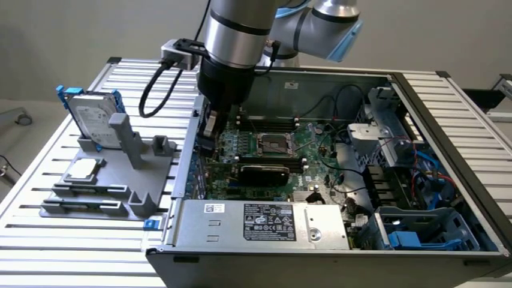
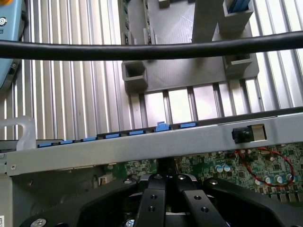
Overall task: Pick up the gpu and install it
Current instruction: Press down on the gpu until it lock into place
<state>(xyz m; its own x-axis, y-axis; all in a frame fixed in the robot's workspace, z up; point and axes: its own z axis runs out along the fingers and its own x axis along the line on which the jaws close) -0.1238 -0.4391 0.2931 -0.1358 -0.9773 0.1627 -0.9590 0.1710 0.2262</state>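
Over the open computer case (image 1: pixel 448 150) at frame centre, your end effector (image 2: pixel 165 189) hangs closed, empty, the gpu (image 1: pixel 262 174) already seated on the motherboard (image 1: pixel 272 144).

The gpu (image 1: pixel 262 174) sits inside the computer case (image 1: pixel 448 114), behind the power-supply box (image 1: pixel 256 223).

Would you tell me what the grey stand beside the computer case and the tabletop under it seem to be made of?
The stand looks like matte grey plastic, possibly printed: dull, uniform, blocky posts. The tabletop looks like bare aluminium: long ribbed slats with a bright metallic sheen.
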